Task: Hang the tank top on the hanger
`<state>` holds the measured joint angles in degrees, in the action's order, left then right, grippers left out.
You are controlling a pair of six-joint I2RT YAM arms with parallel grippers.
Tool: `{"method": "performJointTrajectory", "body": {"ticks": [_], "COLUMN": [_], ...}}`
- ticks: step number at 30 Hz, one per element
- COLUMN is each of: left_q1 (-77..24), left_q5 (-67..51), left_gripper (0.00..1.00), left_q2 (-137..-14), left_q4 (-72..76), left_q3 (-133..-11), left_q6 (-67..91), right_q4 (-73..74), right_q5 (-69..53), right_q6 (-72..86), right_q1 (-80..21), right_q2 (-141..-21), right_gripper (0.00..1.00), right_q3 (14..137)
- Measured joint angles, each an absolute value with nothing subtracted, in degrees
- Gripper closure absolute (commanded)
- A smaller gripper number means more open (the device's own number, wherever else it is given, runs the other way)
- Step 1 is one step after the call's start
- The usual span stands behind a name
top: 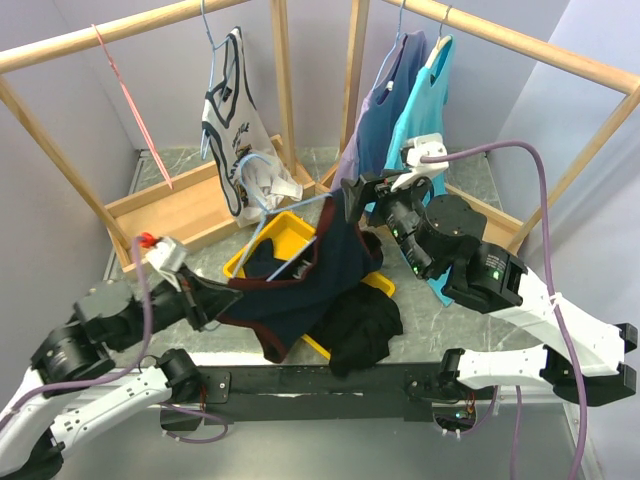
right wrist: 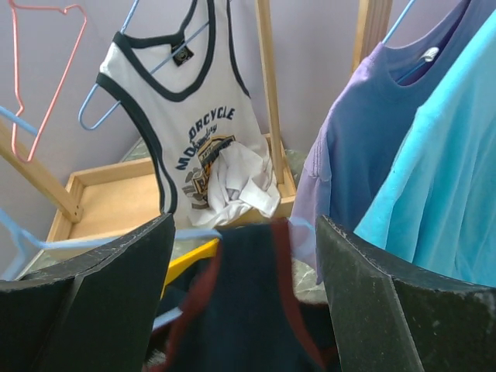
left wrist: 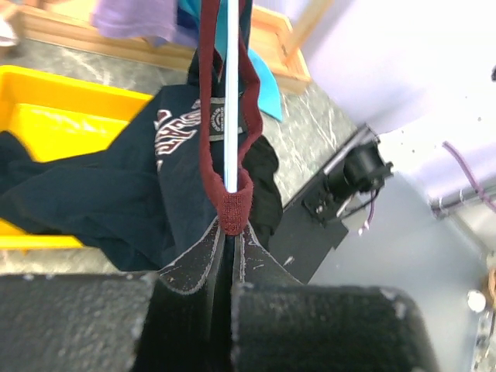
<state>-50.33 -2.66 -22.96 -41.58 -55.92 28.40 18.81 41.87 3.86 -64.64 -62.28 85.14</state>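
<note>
Threading step: left gripper (left wrist: pixel 231 232) clamped the tank top (top: pixel 300 290) strap against the hanger (left wrist: pixel 231 93), right gripper (right wrist: pixel 244 225) gaped open; next probably needed the other shoulder hooked.

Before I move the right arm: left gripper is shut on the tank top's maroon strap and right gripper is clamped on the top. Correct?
No. The left gripper is shut on the tank top's maroon strap, but the right gripper is open: the right wrist view shows its fingers spread wide, the top between them.
</note>
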Motion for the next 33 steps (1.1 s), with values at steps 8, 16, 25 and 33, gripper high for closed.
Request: {"method": "performJointTrajectory", "body": {"ticks": [8,16,25,33], "left_q1": [-50.33,-50.33,-50.33,-50.33], "left_q5": [5.89,12.82,17.76,20.60], "left_gripper": [0.99,0.99,0.99,0.99], "left_q2": [-22.20,-21.93,-21.58,-21.61], "left_q4": [-52.53,-63.13,-73.71,-78.78], "left_q3": [-65.91,-74.28,-79.26,-82.26], "left_q6": [31.38,34.81,38.70,40.21], "right_q4": [18.61,18.48,17.34,16.69], "right_q5": [41.85,40.58,37.58,31.00], "right_q6": [3.81,4.08,5.56,6.63], "right_q1": [-64.62,-64.29,-61.39,-59.31], "right_q2": [-63.92,-67.85,-70.48,-78.78], "right_gripper": [0.18,0.18,0.18,0.18], "right_q3": [85.19,85.19,85.25,91.44]}}
